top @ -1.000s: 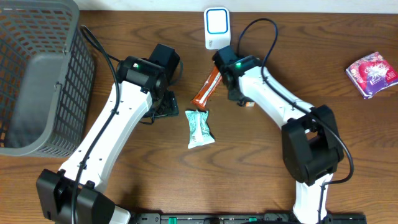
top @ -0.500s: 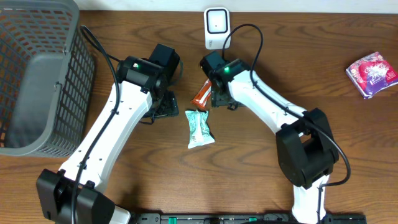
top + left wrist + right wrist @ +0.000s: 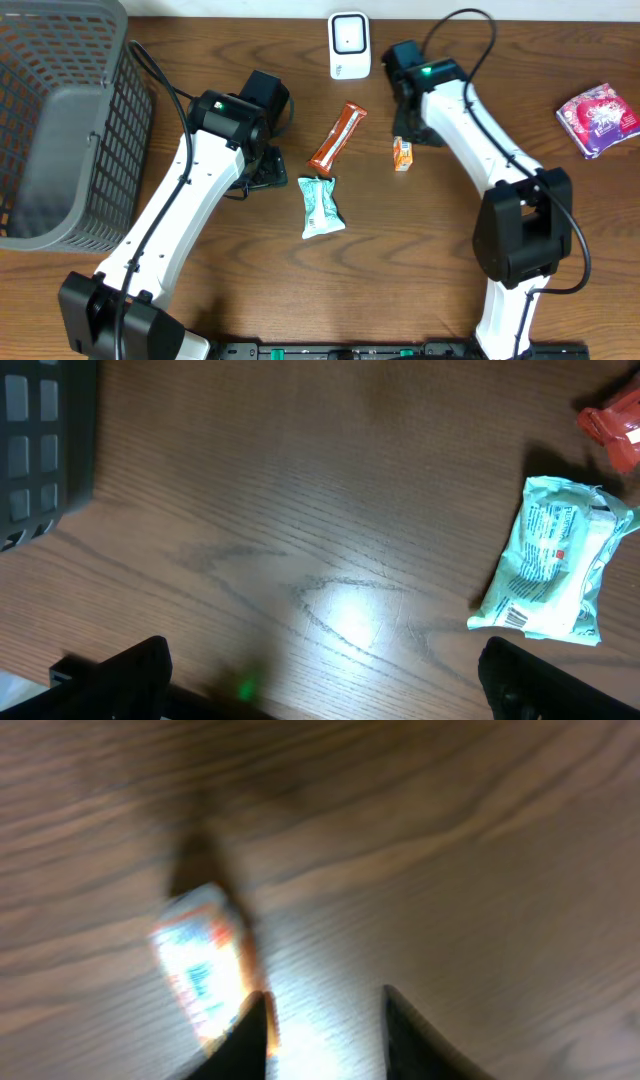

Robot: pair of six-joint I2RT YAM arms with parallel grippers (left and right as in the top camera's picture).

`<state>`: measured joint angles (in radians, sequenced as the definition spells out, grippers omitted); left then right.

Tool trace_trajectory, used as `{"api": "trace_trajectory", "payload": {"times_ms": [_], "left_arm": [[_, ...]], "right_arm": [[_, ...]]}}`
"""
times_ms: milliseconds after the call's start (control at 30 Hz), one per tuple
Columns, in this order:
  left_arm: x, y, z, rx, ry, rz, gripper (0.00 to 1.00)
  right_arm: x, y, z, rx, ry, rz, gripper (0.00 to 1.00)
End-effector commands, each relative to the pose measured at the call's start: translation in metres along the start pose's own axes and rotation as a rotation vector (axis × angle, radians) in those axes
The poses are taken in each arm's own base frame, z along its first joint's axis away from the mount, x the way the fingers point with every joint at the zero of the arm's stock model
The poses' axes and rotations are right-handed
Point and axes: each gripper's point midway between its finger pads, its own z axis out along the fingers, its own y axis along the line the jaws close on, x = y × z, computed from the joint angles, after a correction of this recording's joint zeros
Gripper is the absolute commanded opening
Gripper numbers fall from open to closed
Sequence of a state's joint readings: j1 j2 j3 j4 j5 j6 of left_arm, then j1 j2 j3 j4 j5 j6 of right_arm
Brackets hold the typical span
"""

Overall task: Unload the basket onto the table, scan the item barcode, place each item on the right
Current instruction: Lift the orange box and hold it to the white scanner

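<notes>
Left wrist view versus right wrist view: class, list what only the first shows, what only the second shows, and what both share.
Only the left wrist view: the green-and-white packet, one end of the orange bar, a corner of the grey basket. Only the right wrist view: the small orange box, blurred, beside the fingers rather than between them. Both: the wooden table and that arm's own dark fingertips with nothing between them.
</notes>
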<state>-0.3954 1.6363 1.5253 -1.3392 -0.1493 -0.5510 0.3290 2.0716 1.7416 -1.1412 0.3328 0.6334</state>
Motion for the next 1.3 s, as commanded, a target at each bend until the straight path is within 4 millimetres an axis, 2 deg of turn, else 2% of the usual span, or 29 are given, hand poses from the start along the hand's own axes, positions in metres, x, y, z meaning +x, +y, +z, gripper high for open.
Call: {"api": "trace_trajectory", "payload": {"times_ms": [0,33,167,300,400,600,733,767,800,933,1033,1267], "left_arm": [[-0.001,0.003,0.002,-0.02,0.0,-0.01,0.98],[-0.001,0.003,0.002,-0.02,0.0,-0.01,0.98],[-0.001,0.003,0.002,-0.02,0.0,-0.01,0.98],[-0.001,0.003,0.002,-0.02,0.0,-0.01,0.98],[-0.001,0.003,0.002,-0.02,0.0,-0.01,0.98],[-0.001,0.003,0.002,-0.02,0.0,-0.01,0.98],[-0.001,0.003,0.002,-0.02,0.0,-0.01,0.98],[-0.001,0.003,0.002,-0.02,0.0,-0.01,0.98],[-0.001,0.003,0.002,-0.02,0.0,-0.01,0.98],[-0.001,0.003,0.002,-0.02,0.0,-0.01,0.98],[-0.001,0.003,0.002,-0.02,0.0,-0.01,0.98],[-0.001,0.003,0.002,-0.02,0.0,-0.01,0.98]], "right_arm": [[0.003,-0.014,0.018,0.016,0.041,0.028,0.04],[0.004,-0.014,0.021,-0.001,0.054,0.038,0.01],[0.01,-0.005,0.033,-0.08,0.1,0.065,0.01],[0.021,0.02,0.041,-0.203,0.134,0.032,0.01],[0.034,0.051,0.039,-0.34,0.155,-0.072,0.01],[0.047,0.072,0.032,-0.39,0.165,-0.115,0.01],[0.051,0.079,0.029,-0.399,0.157,-0.151,0.02],[0.05,0.079,0.029,-0.398,0.156,-0.15,0.08],[0.049,0.078,0.029,-0.397,0.158,-0.138,0.2],[0.043,0.07,0.033,-0.392,0.172,-0.056,0.48],[0.038,0.065,0.034,-0.408,0.184,-0.023,0.61],[0.041,0.068,0.037,-0.427,0.192,-0.027,0.6]]}}
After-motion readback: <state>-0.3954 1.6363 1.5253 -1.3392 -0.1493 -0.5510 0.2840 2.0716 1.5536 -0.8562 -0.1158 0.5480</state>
